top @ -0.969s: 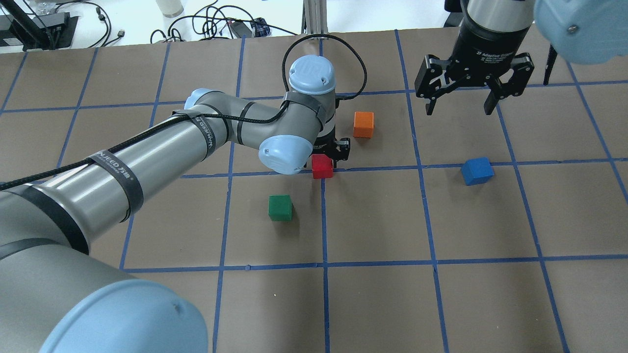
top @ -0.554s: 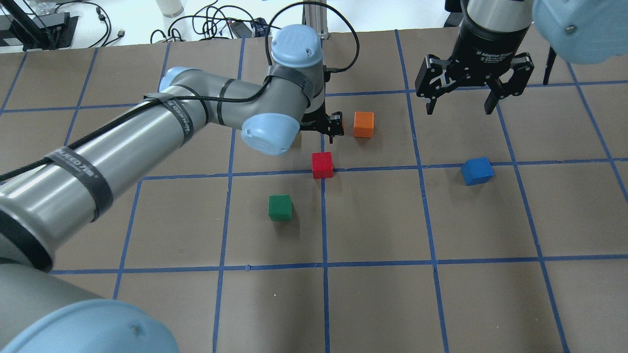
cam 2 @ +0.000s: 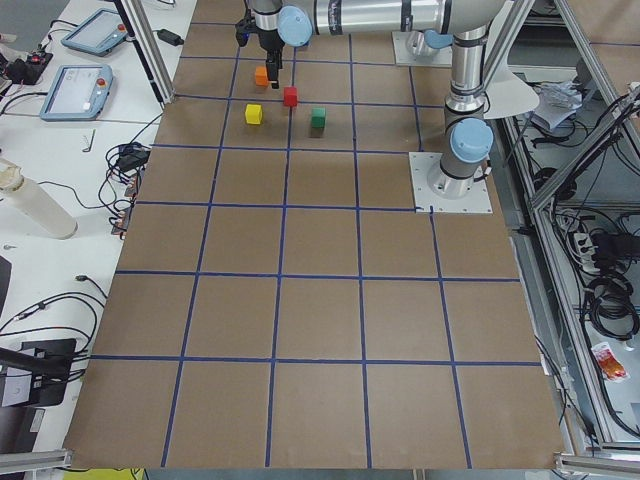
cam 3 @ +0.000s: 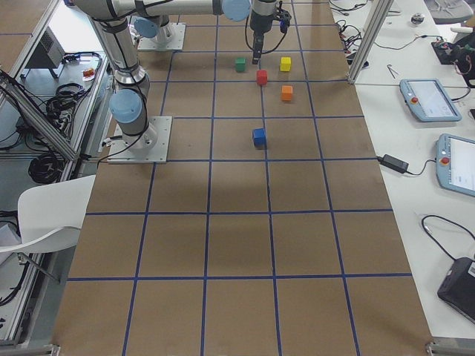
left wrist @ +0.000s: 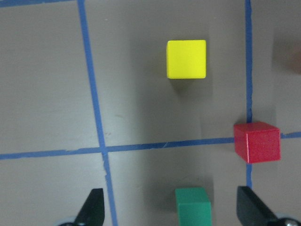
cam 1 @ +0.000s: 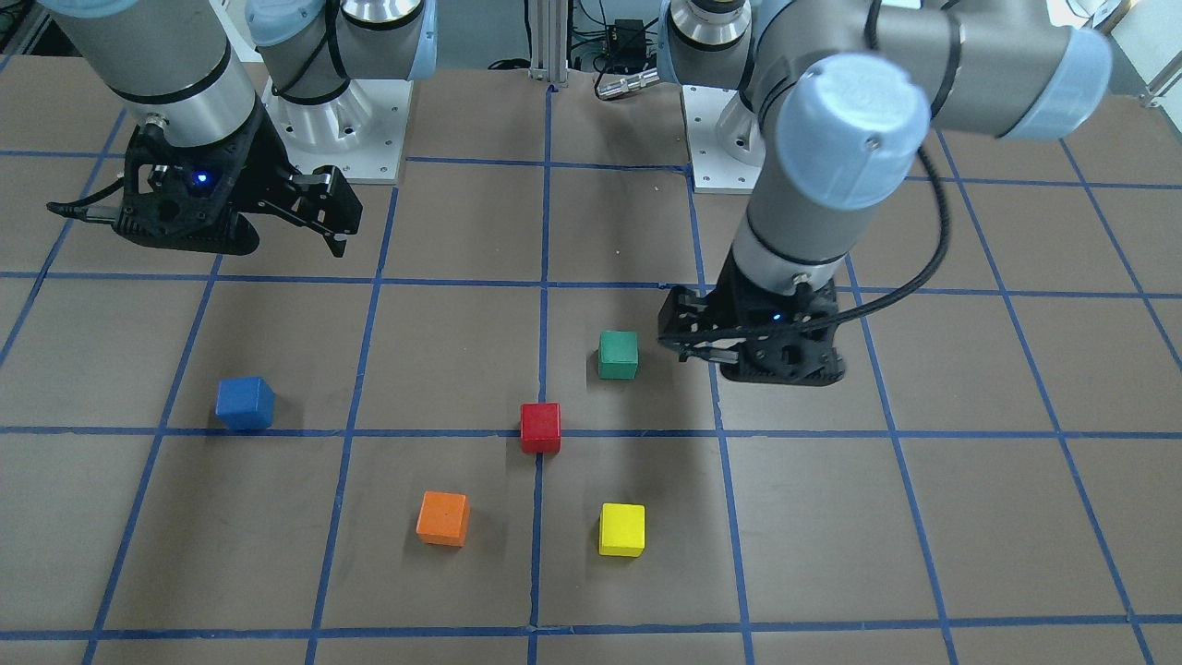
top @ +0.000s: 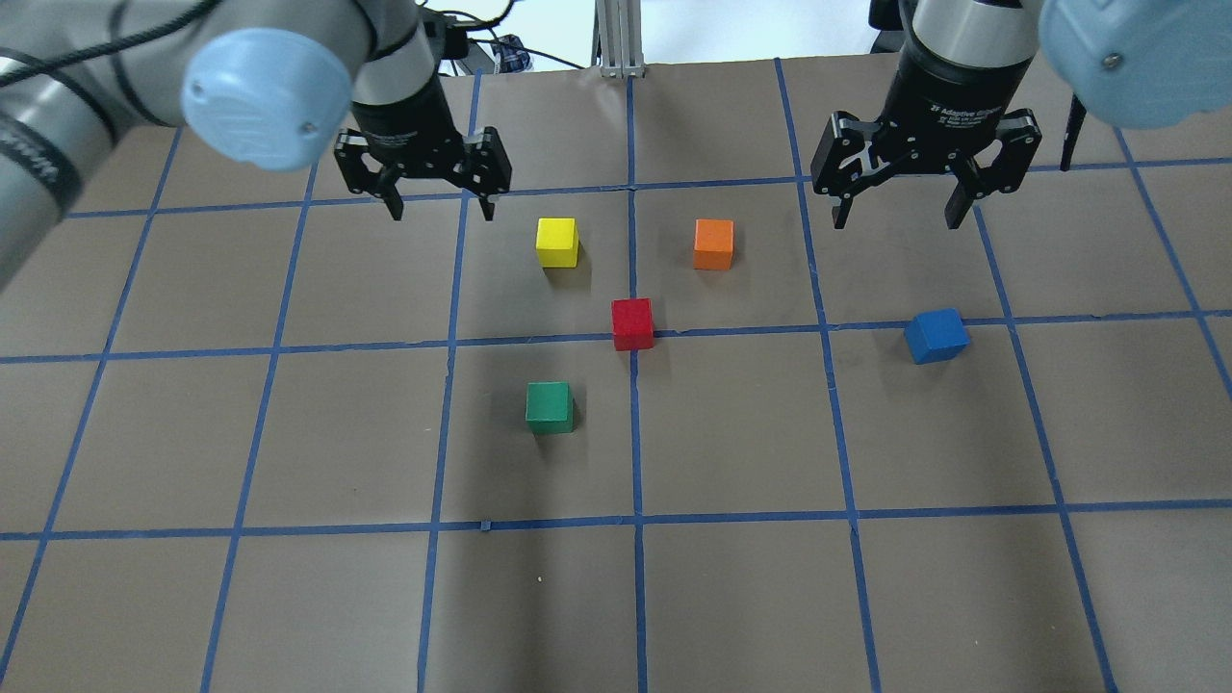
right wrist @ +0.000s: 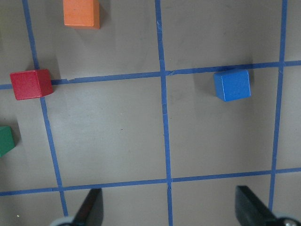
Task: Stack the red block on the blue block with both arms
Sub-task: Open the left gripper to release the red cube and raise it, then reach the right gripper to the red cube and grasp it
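The red block sits on the table at a blue tape crossing near the middle; it also shows in the left wrist view. The blue block sits alone to its right, and the right wrist view shows it too. My left gripper is open and empty, raised above the table, far left of the red block. My right gripper is open and empty, raised above the table, just beyond the blue block.
A yellow block and an orange block lie beyond the red block. A green block lies nearer the robot, to the red block's left. The table is brown with a blue tape grid.
My left arm has risen off the red block and swung away to the left, uncovering the yellow block. The red block stays on the table. The right arm has not moved.
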### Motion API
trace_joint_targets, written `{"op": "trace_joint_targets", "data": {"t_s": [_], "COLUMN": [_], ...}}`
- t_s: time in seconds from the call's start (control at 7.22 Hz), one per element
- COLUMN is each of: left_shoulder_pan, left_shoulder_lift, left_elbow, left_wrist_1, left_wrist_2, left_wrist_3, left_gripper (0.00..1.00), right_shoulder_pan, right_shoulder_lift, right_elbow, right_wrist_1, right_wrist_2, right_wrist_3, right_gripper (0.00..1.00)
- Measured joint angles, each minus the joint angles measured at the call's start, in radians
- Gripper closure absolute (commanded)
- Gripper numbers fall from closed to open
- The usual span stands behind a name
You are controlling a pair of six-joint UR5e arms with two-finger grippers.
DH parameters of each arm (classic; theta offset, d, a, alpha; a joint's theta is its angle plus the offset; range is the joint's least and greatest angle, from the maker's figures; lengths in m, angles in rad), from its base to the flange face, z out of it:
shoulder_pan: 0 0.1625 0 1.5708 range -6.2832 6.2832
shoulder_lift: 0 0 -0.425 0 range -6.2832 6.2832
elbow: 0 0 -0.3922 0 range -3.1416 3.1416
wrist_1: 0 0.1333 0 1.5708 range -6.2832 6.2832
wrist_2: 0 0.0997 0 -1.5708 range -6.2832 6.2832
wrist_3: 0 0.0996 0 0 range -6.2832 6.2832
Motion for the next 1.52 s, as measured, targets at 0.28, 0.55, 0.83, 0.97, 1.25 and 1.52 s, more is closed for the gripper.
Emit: {"op": "trace_joint_targets", "data": {"t_s": [0.28, 0.55, 0.83, 0.97, 1.25, 1.52], "left_shoulder_pan": [0.067, 0.098, 0.096, 0.095, 0.095, 0.093], "left_shoulder_lift": [0.114, 0.15, 0.139, 0.14, 0.157, 0.167], "left_elbow": [-0.003, -0.006, -0.007, -0.008, -0.008, -0.005], "left_wrist_1": [-0.069, -0.085, -0.088, -0.092, -0.108, -0.12], "left_wrist_2": [0.002, -0.006, -0.009, -0.008, -0.005, -0.01], "left_wrist_3": [0.039, 0.044, 0.038, 0.042, 0.047, 0.047], "left_gripper": [0.0, 0.0, 0.0, 0.0, 0.0, 0.0], "right_shoulder_pan": [0.006, 0.014, 0.044, 0.081, 0.17, 0.241], "right_shoulder_lift": [0.019, 0.05, 0.083, 0.11, 0.178, 0.24], "right_elbow": [-0.001, -0.004, -0.004, -0.005, -0.006, -0.005], "right_wrist_1": [-0.005, -0.054, -0.121, -0.165, -0.279, -0.344], "right_wrist_2": [0.005, 0.027, 0.052, 0.055, 0.057, 0.056], "right_wrist_3": [0.006, 0.011, 0.014, 0.017, 0.06, 0.098], "right_gripper": [0.0, 0.0, 0.0, 0.0, 0.0, 0.0]}}
